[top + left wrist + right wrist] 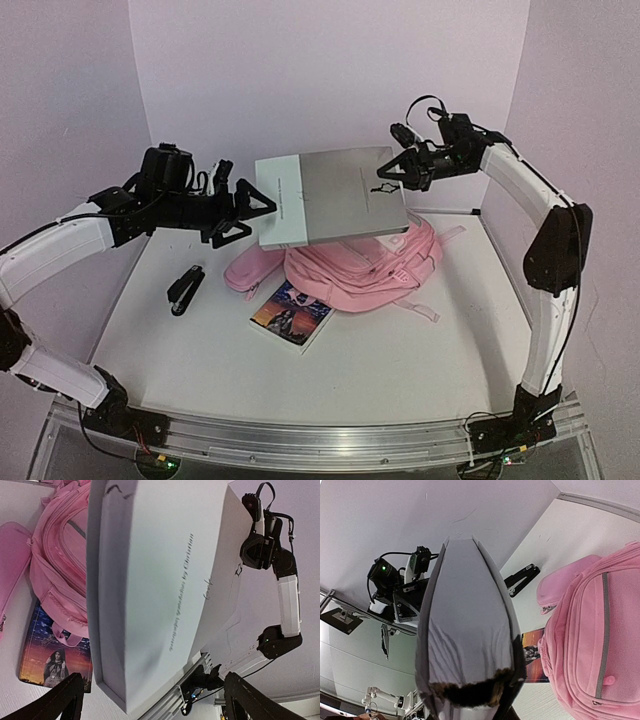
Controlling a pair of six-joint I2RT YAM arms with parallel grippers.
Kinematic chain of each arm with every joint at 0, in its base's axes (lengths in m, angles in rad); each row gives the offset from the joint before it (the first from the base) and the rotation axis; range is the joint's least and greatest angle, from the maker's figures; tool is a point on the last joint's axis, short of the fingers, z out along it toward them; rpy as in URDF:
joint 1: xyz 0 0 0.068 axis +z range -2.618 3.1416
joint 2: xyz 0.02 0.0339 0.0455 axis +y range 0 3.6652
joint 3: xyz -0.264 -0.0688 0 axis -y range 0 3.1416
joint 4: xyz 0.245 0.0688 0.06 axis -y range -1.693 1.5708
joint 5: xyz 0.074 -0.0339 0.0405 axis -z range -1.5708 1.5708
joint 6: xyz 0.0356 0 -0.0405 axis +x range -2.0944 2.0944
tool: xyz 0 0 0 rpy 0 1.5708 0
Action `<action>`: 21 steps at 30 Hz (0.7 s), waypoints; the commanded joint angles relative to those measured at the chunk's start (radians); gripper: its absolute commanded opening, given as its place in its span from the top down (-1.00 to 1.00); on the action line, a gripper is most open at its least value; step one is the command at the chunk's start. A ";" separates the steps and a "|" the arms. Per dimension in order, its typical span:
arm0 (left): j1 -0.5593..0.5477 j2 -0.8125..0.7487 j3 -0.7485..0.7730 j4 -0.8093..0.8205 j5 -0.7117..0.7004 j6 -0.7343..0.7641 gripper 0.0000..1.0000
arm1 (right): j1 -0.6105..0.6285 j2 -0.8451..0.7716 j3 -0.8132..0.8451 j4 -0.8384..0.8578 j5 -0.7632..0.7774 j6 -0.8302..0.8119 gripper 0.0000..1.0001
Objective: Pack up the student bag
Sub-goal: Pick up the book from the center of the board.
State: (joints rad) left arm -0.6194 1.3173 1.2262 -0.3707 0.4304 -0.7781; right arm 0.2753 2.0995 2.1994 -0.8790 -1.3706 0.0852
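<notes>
A large grey-white hardcover book (335,195) hangs level in the air above the student bag (370,265), a pink backpack lying on the table. My right gripper (395,172) is shut on the book's right edge, and in the right wrist view the book (467,615) runs away from the jaws over the bag (595,640). My left gripper (258,215) stands open at the book's left edge. In the left wrist view its fingers (65,700) are spread wide on either side of the book's end (150,580) without pinching it.
A pink pencil case (250,270) lies against the bag's left side. A colourful paperback (292,313) rests in front of the bag, and a black stapler (185,288) lies further left. Pale walls close off the back and both sides.
</notes>
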 commanded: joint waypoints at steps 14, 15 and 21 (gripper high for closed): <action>0.123 0.010 -0.155 0.539 0.314 -0.275 -0.80 | 0.030 -0.118 -0.038 0.055 -0.139 0.043 1.00; 0.124 0.011 -0.155 0.550 0.323 -0.277 -0.77 | 0.030 -0.116 -0.035 0.055 -0.141 0.046 1.00; 0.123 0.057 -0.169 0.680 0.392 -0.339 -0.29 | 0.048 -0.101 -0.021 0.055 -0.145 0.053 1.00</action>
State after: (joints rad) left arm -0.4965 1.3465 1.0724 0.1532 0.7465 -1.0669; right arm 0.3077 2.0388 2.1536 -0.8567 -1.4437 0.1258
